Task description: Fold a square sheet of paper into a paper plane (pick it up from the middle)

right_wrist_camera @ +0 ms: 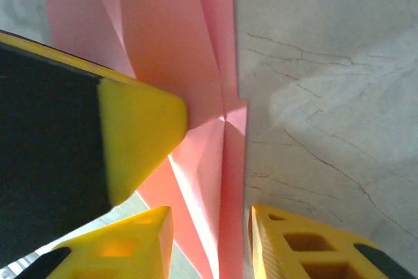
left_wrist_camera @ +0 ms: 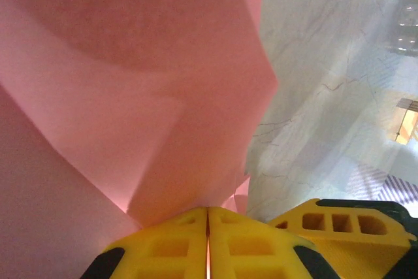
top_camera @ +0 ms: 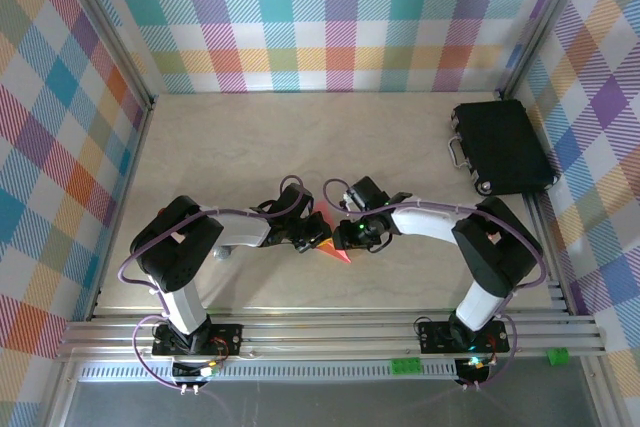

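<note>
Left gripper: nearest the lens, jaws pressed together, pinching the pink sheet of paper at a creased corner.
Right gripper: jaws spread, straddling the folded ridge without clamping it; a left finger intrudes at 9 o'clock.
Sheet's place: on the desk toward 6 o'clock, partly folded, between both grippers.
Step in hand: probably sharpening the centre crease.
Doing it well: anchor with the left pinch, close the right jaws squarely over aligned layers, then press along the fold.
Risk: thin paper could twist or tear if pulled apart.

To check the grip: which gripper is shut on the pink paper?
The left gripper: closed on the paper; the right gripper stands open around it.
</note>
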